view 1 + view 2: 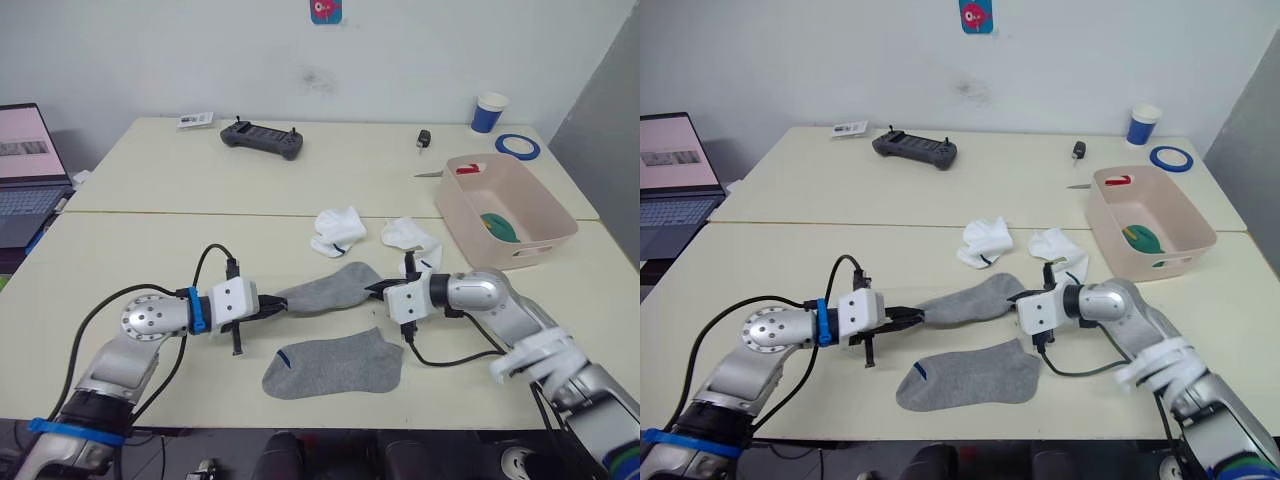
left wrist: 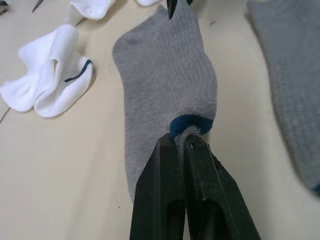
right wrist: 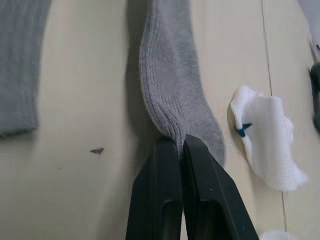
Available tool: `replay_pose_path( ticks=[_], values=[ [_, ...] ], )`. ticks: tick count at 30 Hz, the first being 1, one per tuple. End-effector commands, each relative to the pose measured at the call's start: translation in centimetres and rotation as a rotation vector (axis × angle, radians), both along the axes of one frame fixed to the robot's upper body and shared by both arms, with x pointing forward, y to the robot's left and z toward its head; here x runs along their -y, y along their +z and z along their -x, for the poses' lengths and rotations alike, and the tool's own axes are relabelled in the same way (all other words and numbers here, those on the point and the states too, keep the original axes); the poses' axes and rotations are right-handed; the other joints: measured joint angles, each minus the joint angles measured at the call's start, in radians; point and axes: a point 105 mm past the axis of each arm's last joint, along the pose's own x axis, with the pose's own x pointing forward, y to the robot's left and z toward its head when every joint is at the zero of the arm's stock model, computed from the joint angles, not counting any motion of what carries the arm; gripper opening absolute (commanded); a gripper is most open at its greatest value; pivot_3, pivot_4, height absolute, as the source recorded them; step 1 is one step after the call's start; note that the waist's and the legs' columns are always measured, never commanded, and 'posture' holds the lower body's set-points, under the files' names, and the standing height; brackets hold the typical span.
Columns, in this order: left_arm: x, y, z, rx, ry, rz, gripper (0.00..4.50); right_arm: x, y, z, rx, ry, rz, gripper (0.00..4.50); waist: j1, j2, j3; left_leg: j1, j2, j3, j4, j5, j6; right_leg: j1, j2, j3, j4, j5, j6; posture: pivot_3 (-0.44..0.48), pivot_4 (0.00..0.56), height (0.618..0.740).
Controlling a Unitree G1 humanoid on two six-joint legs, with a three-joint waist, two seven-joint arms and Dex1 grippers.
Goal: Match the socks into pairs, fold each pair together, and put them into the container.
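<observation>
Grey sock (image 1: 325,288) stretched between both grippers above the counter (image 1: 150,250), near its front middle. Left gripper (image 1: 272,307) jaws closed on the blue-marked end; right gripper (image 1: 375,291) jaws closed on the opposite ribbed end. Second grey sock (image 1: 335,365) lies flat just in front, close to the counter's near edge, blue mark at its left end. Two white socks (image 1: 338,231), (image 1: 411,236) sit crumpled behind the held sock, apart from each other. Pink container (image 1: 545,210) stands to the right, near the right edge, with a green sock (image 1: 497,226) inside. Bare counter lies left of the left gripper and between the white socks and the far items. Held sock: fine knit, sagging slightly mid-span.
</observation>
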Motion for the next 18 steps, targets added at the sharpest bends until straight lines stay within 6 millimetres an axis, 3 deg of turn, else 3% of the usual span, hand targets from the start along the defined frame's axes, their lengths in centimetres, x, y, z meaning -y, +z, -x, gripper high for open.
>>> replay_pose_path(
  ticks=[1,6,10,14,18],
  values=[
    [0.3,2.7,1.8,-0.134,-0.025,0.089,0.0,0.4,3.7,2.4,-0.142,-0.024,-0.132,0.03,-0.001,0.0,0.0,0.0,0.0,0.0,0.0,0.0,0.0,0.0,0.0,0.0,0.001,0.0,0.0,0.0,0.15,0.74],
    [0.4,4.8,3.4,-0.337,-0.003,0.204,0.0,0.8,6.3,5.7,-0.404,-0.082,-0.249,0.03,-0.001,0.0,0.0,0.005,0.0,0.0,0.0,0.0,0.0,0.002,0.0,0.0,0.004,-0.007,0.001,0.0,0.15,0.74],
    [0.7,4.5,4.4,-0.558,0.046,0.279,0.0,1.1,6.2,6.9,-0.651,-0.16,-0.281,0.03,-0.004,0.0,0.0,0.009,0.0,-0.001,0.0,0.0,0.0,0.007,0.0,0.0,0.004,-0.01,0.001,0.0,0.15,0.74],
    [0.9,2.1,3.9,-0.763,0.151,0.354,0.0,1.6,4.4,5.6,-0.819,-0.289,-0.265,0.03,-0.003,0.0,0.0,0.009,0.0,-0.001,0.0,0.0,0.0,0.007,0.0,0.0,0.004,-0.011,0.001,0.0,0.15,0.74],
    [1.2,0.8,3.0,-0.799,0.201,0.35,0.0,1.3,3.3,4.6,-0.905,-0.336,-0.243,0.03,-0.003,-0.001,0.001,0.008,-0.001,-0.001,0.0,0.0,0.0,0.006,0.0,-0.001,0.004,-0.011,0.001,0.0,0.15,0.74]
  ],
)
